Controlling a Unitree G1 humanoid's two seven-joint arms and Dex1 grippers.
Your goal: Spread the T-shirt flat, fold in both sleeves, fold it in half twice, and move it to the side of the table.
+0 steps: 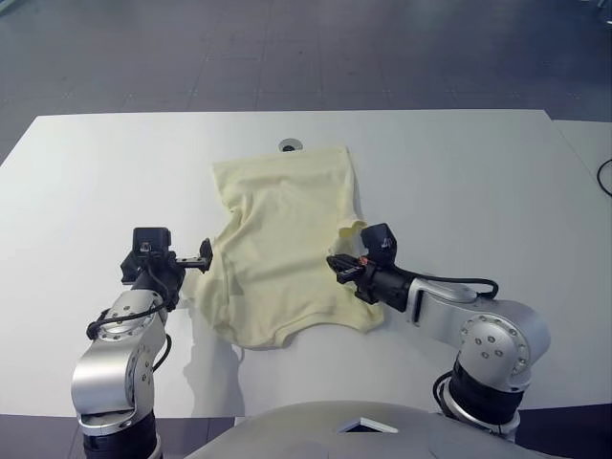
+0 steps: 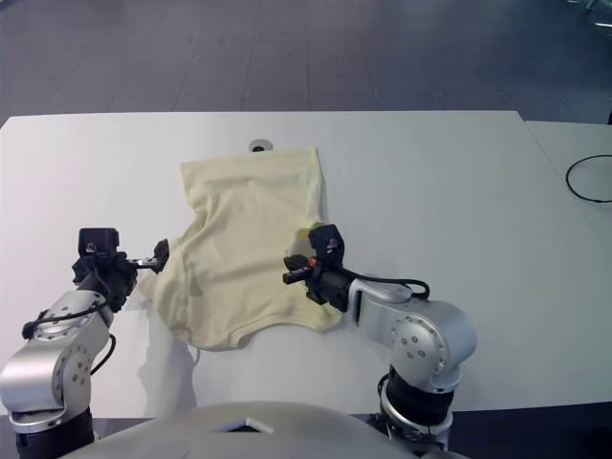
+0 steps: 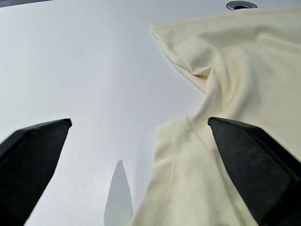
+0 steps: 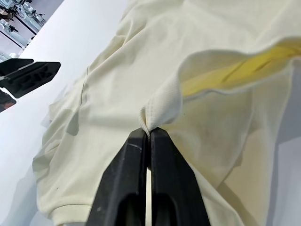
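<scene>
A crumpled T-shirt [image 1: 282, 249] lies mid-table [image 1: 459, 191], its far edge by a round grommet [image 1: 290, 145]. The left gripper [image 1: 203, 254] gapes at its left edge. The right gripper [image 4: 149, 134] pinches a fold on its right side.

One pale yellow T-shirt [image 1: 282, 244], one white table [image 1: 459, 191], two grippers, a left gripper [image 1: 203, 254] and a right gripper [image 1: 334, 261], one round metal grommet [image 1: 290, 145], one black cable [image 2: 567, 178].

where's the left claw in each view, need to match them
Left eye: left claw, open, at the T-shirt's left edge.
Right eye: same claw, same edge.
Left wrist: its fingers frame the T-shirt's edge.
Right wrist: left claw beyond the T-shirt, opposite the right claw.
Shared landmark: the T-shirt.
</scene>
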